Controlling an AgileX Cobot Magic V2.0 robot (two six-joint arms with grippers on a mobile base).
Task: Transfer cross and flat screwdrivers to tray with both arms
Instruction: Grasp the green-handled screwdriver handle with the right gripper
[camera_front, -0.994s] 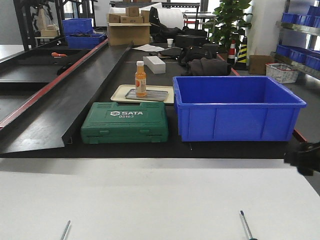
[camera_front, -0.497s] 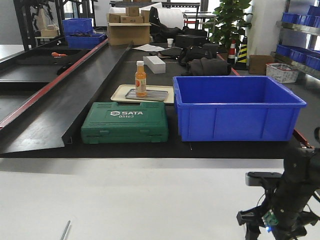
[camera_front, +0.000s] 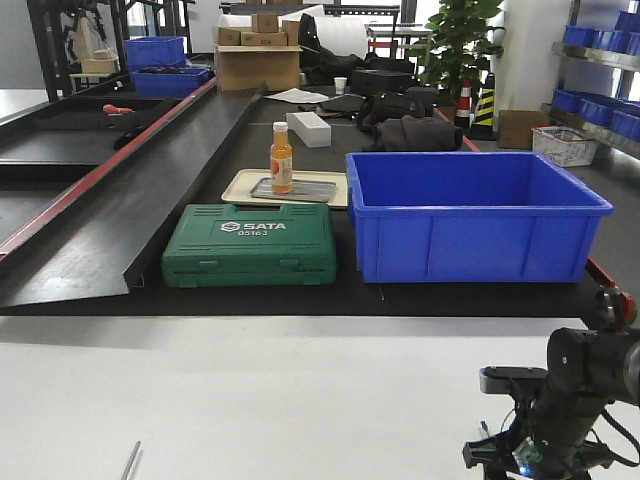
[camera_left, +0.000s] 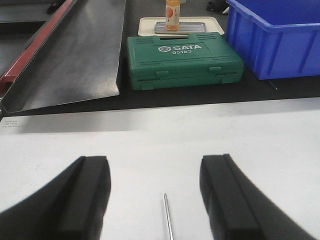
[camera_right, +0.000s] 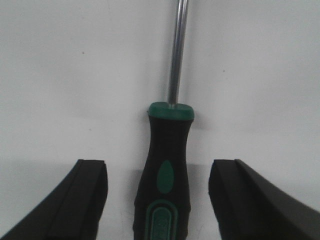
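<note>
In the right wrist view a screwdriver with a green-and-black handle (camera_right: 165, 175) and a metal shaft lies on the white table. My right gripper (camera_right: 159, 167) is open, one finger on each side of the handle and apart from it. In the front view my right arm (camera_front: 565, 395) hides all but the shaft tip of that screwdriver. My left gripper (camera_left: 157, 197) is open above the thin shaft (camera_left: 167, 220) of the other screwdriver, whose handle is out of view; its tip shows in the front view (camera_front: 130, 460). The grey tray (camera_front: 312, 191) lies far back with an orange bottle (camera_front: 281, 157) on it.
The grey tray rests on a cream tray (camera_front: 240, 185). A green SATA case (camera_front: 250, 245) and a deep blue bin (camera_front: 470, 215) stand on the black bench between the white table and the trays. A sloped black metal sheet (camera_front: 120, 220) lies at the left.
My right arm has come in from the right edge and come down over the right screwdriver, which is now partly hidden in the front view. The left shaft tip has not moved.
</note>
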